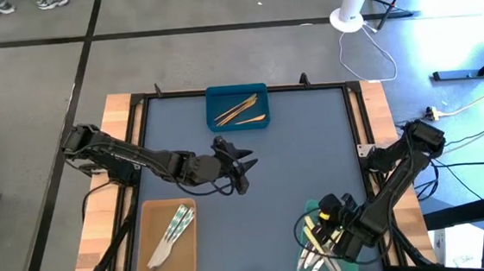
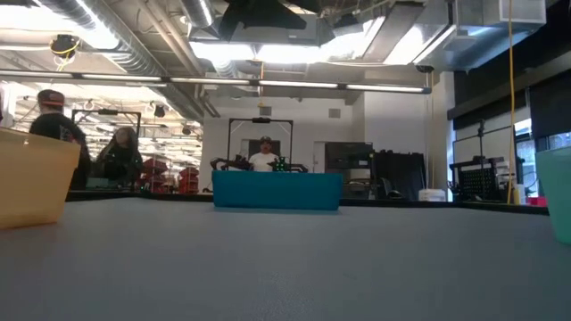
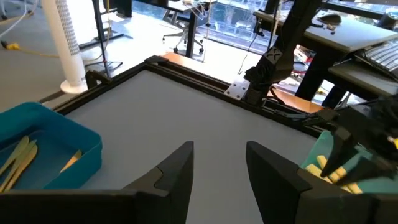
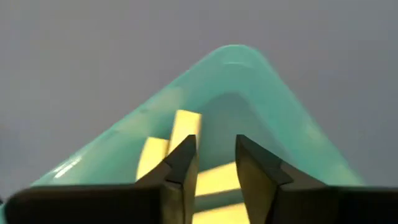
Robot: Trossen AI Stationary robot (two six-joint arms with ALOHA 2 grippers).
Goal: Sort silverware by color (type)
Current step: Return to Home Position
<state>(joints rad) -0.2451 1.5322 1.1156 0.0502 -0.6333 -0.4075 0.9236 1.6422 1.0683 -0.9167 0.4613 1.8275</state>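
Note:
Wood-brown silverware (image 1: pixel 240 110) lies in the blue tray (image 1: pixel 262 121) at the table's far middle. Silvery pieces (image 1: pixel 173 232) lie in the tan tray (image 1: pixel 149 216) at the near left. Pale yellow pieces (image 4: pixel 183 127) lie in the green tray (image 4: pixel 249 59) at the near right corner. My right gripper (image 4: pixel 214 152) hangs over that tray, pointing steeply down, open, with nothing between its fingers. My left gripper (image 3: pixel 217 165) hovers open and empty above the middle of the mat (image 1: pixel 243 166). In the low view only the left gripper shows.
A black frame (image 1: pixel 358 126) rims the grey mat (image 1: pixel 297 174), which is bare between the three trays. A white fan stand (image 1: pixel 352 10) and cables lie on the floor beyond the far right corner. People stand in the room behind (image 2: pixel 263 156).

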